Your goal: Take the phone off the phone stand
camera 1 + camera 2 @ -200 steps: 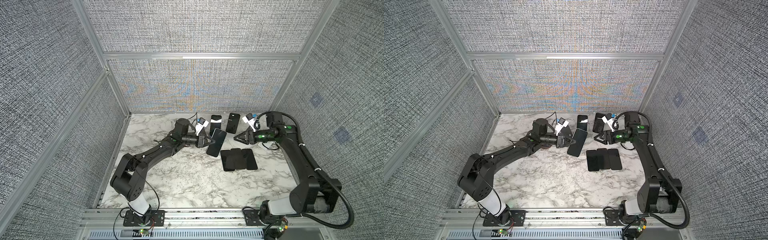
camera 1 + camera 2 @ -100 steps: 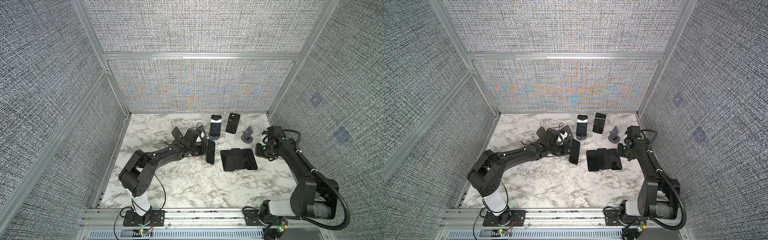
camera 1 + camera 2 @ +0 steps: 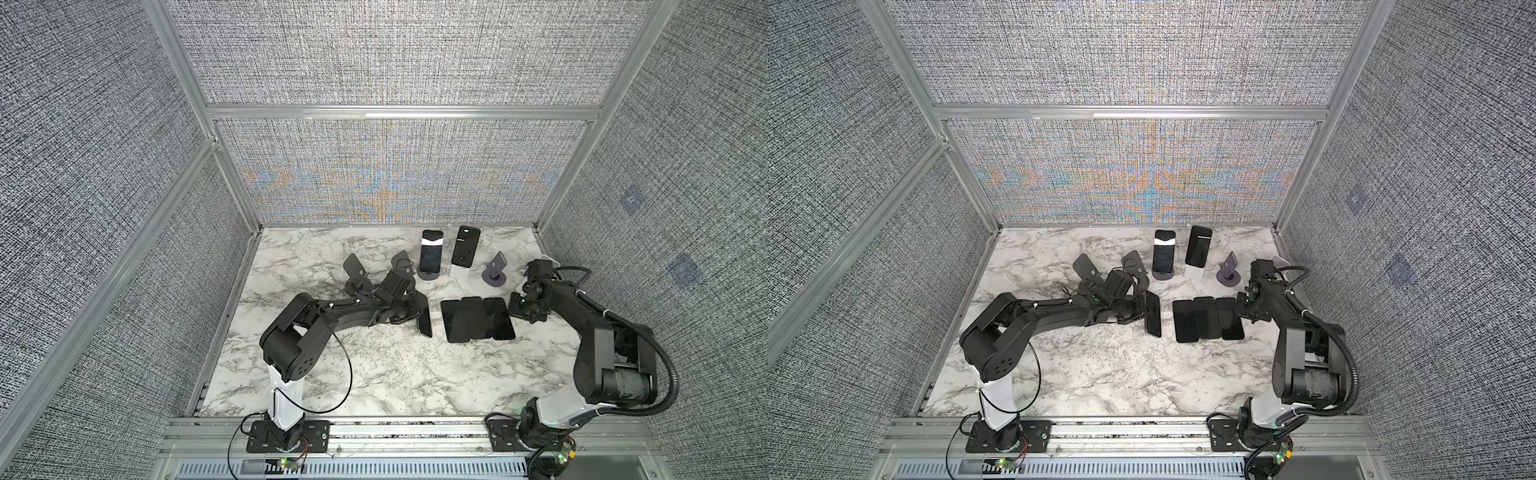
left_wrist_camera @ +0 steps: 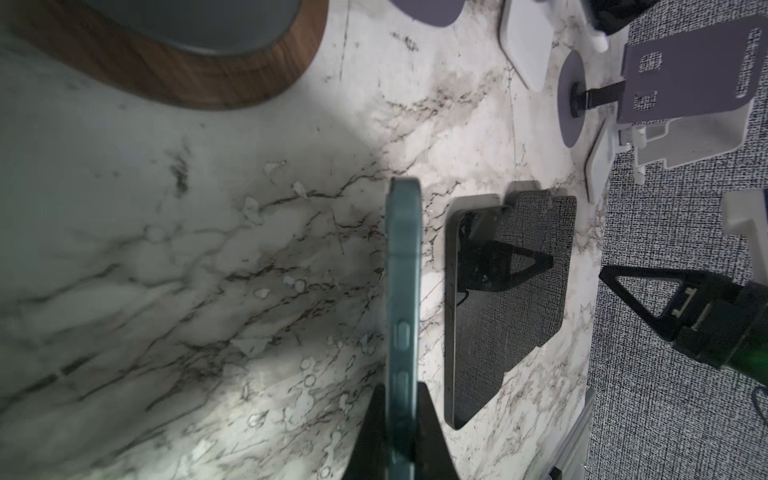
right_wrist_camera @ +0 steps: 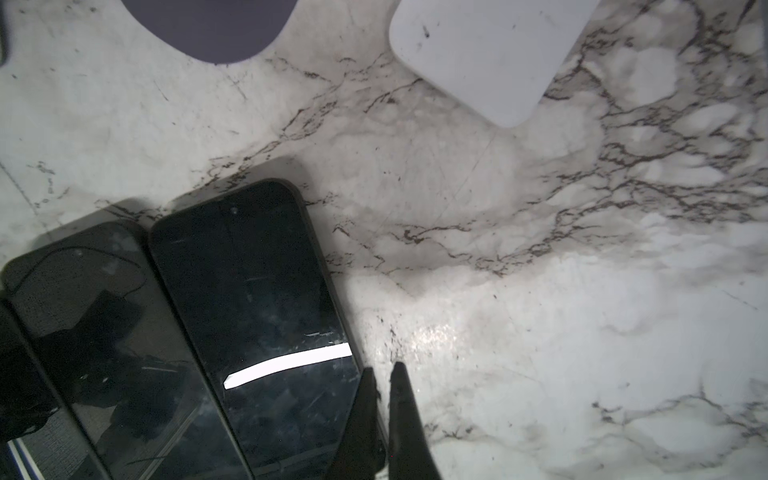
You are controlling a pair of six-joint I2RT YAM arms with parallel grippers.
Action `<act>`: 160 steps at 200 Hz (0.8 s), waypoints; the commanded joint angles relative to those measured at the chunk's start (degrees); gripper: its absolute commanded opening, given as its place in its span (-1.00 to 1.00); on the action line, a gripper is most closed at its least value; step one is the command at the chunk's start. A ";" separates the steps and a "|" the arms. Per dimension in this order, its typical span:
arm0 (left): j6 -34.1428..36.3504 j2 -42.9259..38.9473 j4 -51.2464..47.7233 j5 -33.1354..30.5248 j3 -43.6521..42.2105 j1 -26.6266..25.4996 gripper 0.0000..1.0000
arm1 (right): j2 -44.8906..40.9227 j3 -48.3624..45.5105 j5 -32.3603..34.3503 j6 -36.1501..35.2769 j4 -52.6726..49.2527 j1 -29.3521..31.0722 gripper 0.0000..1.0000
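1. Left wrist view: the left gripper point(image 4: 401, 388) clamps the phone point(image 4: 403, 270) across its two faces. The phone shows edge-on, with its side buttons facing the camera.
2. In both top views the phone sits low over the table point(image 3: 374, 374), clear of every stand. It is just left of the row of three flat phones point(image 3: 478, 318), with a narrow strip of marble between them.
3. Right wrist view: the right gripper point(image 5: 383, 370) is closed to a sliver and empty. Its tips sit just beside the long edge of the nearest flat phone point(image 5: 257, 299).
4. Open room: the widest bare marble lies between the row and the front rail point(image 3: 395, 424). The rear is crowded with two propped phones point(image 3: 430, 253), an empty grey stand point(image 3: 496, 270) and two dark stands point(image 3: 354, 266).
5. Hidden or unclear:
   - The left arm covers the bases of the dark stands.
   - Contact between the phone's lower edge and the table cannot be determined.
   - The right arm hides most of a white stand point(image 3: 547, 259).
   - The left wrist view cuts off a wood-rimmed base point(image 4: 187, 83).
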 commanded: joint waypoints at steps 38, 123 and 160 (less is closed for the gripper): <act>-4.36 1.80 2.40 0.18 0.59 -1.40 -0.99 | 2.28 0.14 3.25 -1.31 2.26 -0.14 -0.92; -6.97 6.34 6.35 1.67 0.54 -2.35 -0.84 | 5.85 1.09 2.35 -2.62 2.03 -0.20 -0.91; -7.10 6.29 6.35 1.75 -0.17 -2.88 -0.74 | 6.36 0.98 1.38 -2.40 2.15 -0.24 -0.90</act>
